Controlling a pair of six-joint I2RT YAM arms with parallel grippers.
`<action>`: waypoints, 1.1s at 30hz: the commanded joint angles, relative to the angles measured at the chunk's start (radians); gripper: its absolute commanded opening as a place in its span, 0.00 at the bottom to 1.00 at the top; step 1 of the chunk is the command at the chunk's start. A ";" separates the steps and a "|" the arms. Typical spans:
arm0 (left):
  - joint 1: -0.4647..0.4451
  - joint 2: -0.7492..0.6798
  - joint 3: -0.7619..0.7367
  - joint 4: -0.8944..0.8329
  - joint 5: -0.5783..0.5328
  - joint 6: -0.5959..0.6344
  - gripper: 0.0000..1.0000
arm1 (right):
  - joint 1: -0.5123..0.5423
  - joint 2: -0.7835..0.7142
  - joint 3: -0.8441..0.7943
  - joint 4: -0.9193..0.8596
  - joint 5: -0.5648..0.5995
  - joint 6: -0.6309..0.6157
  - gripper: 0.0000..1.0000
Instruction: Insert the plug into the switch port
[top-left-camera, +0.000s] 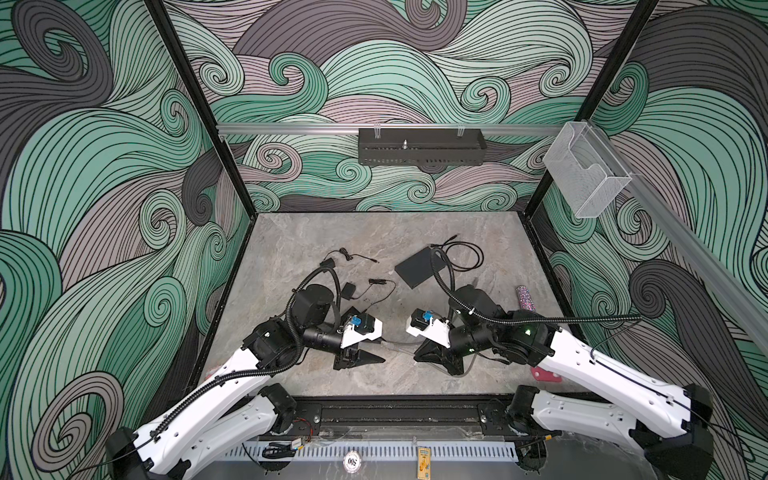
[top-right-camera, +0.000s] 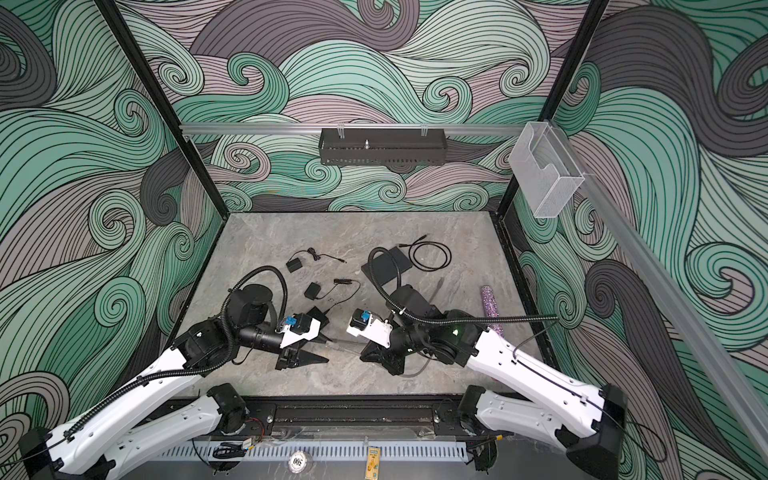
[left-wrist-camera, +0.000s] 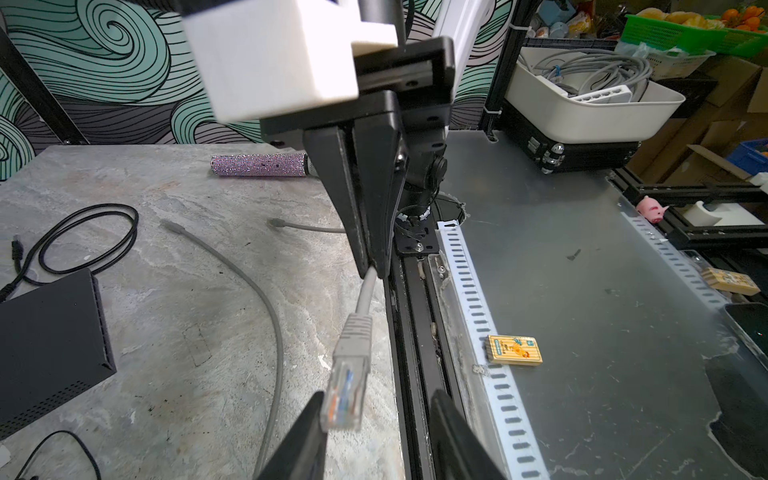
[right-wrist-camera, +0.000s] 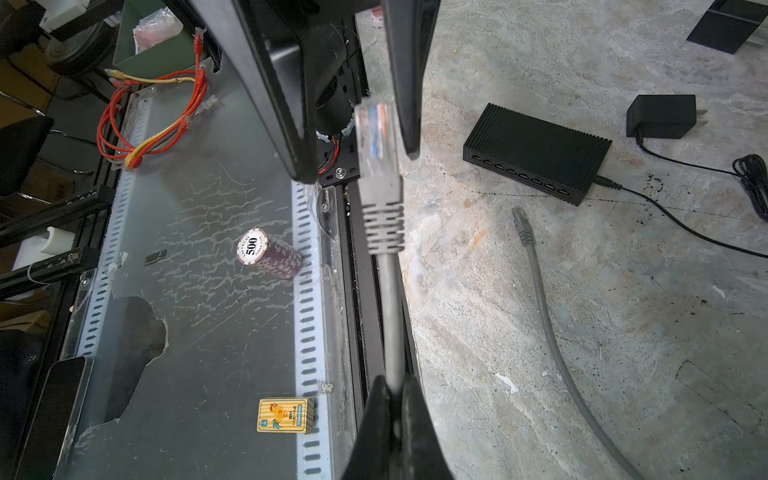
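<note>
Plug (left-wrist-camera: 347, 386) between jaws of left end effector (left-wrist-camera: 376, 395) | right end effector (right-wrist-camera: 395, 384) grips cable (right-wrist-camera: 390, 311)

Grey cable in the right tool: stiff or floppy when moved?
Probably stiff over short spans: the grey cable runs straight from the right tool to its plug. Likely light, since a fingertip pinch carries it. The plug's smooth clear plastic may slip.

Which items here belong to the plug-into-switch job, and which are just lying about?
Job: plug on the grey cable, gripped by the right tool; left tool open around the plug; black switch with its ports.
Lying about: flat dark-grey box, glitter tube, poker chips, coiled black cord, small yellow box.
</note>
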 joint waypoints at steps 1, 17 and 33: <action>-0.010 0.005 0.045 0.017 -0.016 -0.009 0.43 | 0.008 0.004 0.006 0.006 0.005 0.011 0.00; -0.023 0.018 0.056 0.012 -0.027 -0.010 0.28 | 0.016 -0.002 -0.005 0.016 0.001 0.021 0.00; -0.029 0.023 0.065 -0.027 -0.036 0.015 0.21 | 0.015 -0.002 -0.013 0.035 -0.006 0.034 0.18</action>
